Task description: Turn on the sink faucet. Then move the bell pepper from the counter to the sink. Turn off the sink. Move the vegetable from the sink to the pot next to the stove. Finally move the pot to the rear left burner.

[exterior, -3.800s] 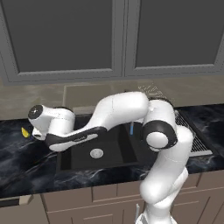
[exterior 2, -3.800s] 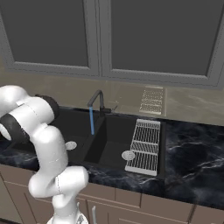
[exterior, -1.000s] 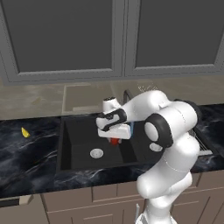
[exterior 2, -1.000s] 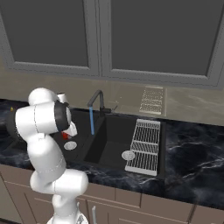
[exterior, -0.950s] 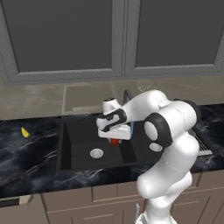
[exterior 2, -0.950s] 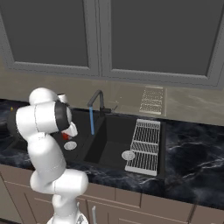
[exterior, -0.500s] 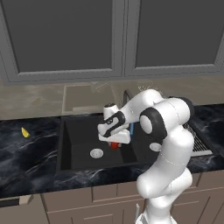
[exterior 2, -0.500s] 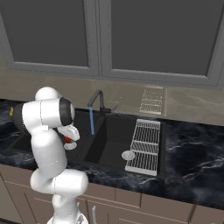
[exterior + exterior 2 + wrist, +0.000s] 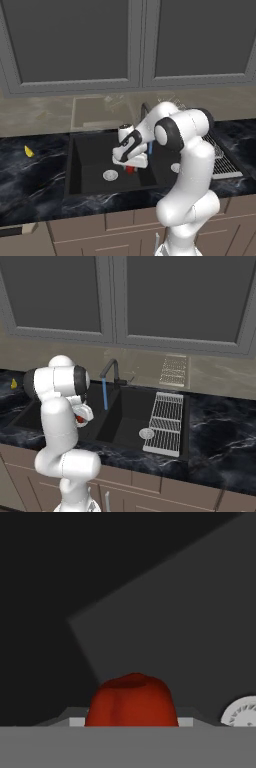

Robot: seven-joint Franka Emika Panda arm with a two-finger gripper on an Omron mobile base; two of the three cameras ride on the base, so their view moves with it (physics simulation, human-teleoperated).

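Observation:
My gripper (image 9: pixel 131 167) is low inside the left basin of the black sink (image 9: pixel 75 165), shut on the red bell pepper (image 9: pixel 131 170). In the hand view the bell pepper (image 9: pixel 132 701) sits at the bottom between the fingers, above the dark basin floor. From the right base view the pepper (image 9: pixel 80 418) peeks out beside my forearm. The dark gooseneck sink faucet (image 9: pixel 111 370) stands behind the basins, and a blue stream of water (image 9: pixel 105 396) runs from its spout. The black veined counter (image 9: pixel 30 175) surrounds the sink.
A round silver drain (image 9: pixel 110 175) lies left of the gripper, and the drain (image 9: pixel 242 712) also sits at the hand view's right edge. A silver wire rack (image 9: pixel 167 421) covers the right basin's edge. A small yellow wedge (image 9: pixel 29 151) lies on the counter at the left.
The hand has sunk lower into the left basin with the pepper still in its grip. The water keeps running.

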